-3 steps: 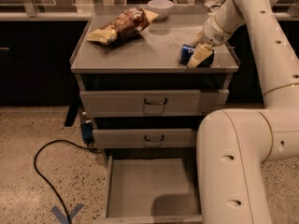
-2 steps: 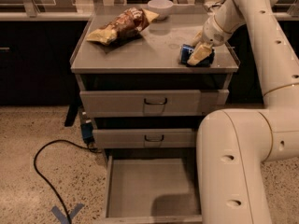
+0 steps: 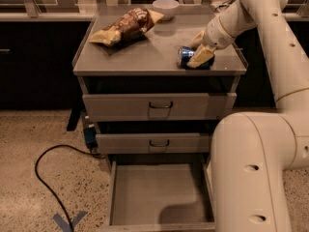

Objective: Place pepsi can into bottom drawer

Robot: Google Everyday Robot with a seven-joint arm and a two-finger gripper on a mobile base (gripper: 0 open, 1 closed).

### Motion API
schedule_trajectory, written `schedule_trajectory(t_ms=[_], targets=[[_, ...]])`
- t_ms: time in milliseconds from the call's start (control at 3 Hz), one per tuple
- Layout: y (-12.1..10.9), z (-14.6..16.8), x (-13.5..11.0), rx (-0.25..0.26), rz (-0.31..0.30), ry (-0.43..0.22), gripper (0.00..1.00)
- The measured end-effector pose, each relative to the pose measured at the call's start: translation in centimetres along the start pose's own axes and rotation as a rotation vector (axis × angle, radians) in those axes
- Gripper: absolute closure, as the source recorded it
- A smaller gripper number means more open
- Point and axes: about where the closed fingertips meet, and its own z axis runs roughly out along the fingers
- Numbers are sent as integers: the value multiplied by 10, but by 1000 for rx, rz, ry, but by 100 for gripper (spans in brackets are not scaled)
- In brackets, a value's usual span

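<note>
The pepsi can (image 3: 185,56) lies on its side on the right part of the cabinet top (image 3: 145,57), its silver end facing left. My gripper (image 3: 199,49) reaches down from the upper right and sits around the can, one finger in front of it and one behind, closed against it. The can still rests on the top. The bottom drawer (image 3: 159,195) is pulled out wide open below, its flat grey floor bare, partly covered at the right by my arm's lower link (image 3: 251,173).
A brown-yellow chip bag (image 3: 126,26) lies at the top's back left and a white bowl (image 3: 165,7) at the back middle. The two upper drawers (image 3: 159,106) are shut. A black cable (image 3: 46,170) curls on the floor at left.
The gripper has stayed at the can, and has closed on it. The can has moved slightly left; the drawer has not moved.
</note>
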Motion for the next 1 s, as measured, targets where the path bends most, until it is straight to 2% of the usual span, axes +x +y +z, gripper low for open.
schedule_trajectory(t_ms=[333, 667, 1000], targets=[[12, -24, -17, 30, -58, -35, 100], [33, -84, -42, 133, -103, -45, 100], [110, -97, -65, 151, -147, -54, 100]])
